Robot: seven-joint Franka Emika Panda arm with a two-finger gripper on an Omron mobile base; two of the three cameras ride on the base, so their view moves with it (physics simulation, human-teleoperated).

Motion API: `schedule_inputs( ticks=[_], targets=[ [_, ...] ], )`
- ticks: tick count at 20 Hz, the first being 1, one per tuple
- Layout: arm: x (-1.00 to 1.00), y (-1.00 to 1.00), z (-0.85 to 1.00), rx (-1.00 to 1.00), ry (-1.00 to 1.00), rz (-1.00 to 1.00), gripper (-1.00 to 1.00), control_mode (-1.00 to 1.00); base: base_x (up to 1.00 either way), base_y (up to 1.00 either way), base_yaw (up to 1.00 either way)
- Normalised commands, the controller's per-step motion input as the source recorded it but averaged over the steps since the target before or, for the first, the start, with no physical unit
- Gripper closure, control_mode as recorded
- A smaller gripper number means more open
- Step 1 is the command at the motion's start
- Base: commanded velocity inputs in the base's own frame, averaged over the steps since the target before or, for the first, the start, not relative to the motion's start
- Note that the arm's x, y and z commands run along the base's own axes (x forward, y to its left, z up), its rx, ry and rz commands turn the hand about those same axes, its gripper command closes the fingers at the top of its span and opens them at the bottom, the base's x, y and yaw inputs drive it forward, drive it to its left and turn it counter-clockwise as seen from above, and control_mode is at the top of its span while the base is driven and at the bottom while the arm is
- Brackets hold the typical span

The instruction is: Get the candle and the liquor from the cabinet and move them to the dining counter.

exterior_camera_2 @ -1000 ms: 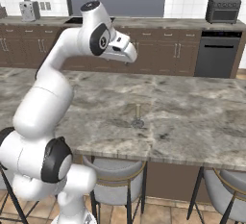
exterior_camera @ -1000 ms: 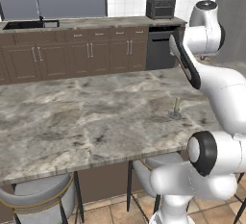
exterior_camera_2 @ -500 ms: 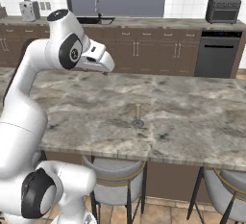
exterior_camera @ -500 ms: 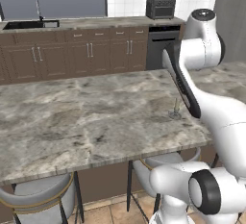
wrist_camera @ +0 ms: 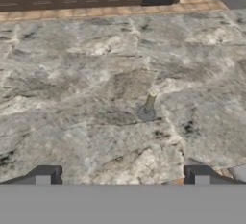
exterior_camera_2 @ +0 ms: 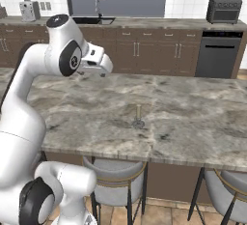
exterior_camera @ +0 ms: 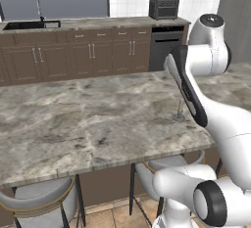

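Arm swung left; candle [exterior_camera_2: 138,117] upright.

candle [exterior_camera_2: 138,116] upright on dining counter [exterior_camera_2: 202,122], back from its front edge. Short cream taper in small grey candlestick, round flared base flat on grey-beige veined marble.

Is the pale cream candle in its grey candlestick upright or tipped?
Upright: the pale cream candle in its grey candlestick stands on its round base on the veined marble counter.

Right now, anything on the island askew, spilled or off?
Nothing stands out. The candle stands upright in its holder on the dining counter, back from the edges, with no spill or damage visible around it.
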Motion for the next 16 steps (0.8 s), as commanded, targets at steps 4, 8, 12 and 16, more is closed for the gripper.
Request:
schedule_inputs(
  ticks=[4,8,12,16],
  targets=[
    [0.0,0.03,0.0,0.0,0.0,0.1,-1.0,-1.0,0.0,0.0,0.0],
    [-0.02,0.1,0.0,0.0,0.01,0.02,-1.0,-1.0,0.0,0.0,0.0],
    [-0.09,0.01,0.0,0.0,0.01,0.0,-1.0,1.0,-0.17,0.08,-0.01],
    [0.0,0.0,0.0,0.0,0.0,0.0,-1.0,1.0,-0.87,0.63,-0.05]
  ],
)
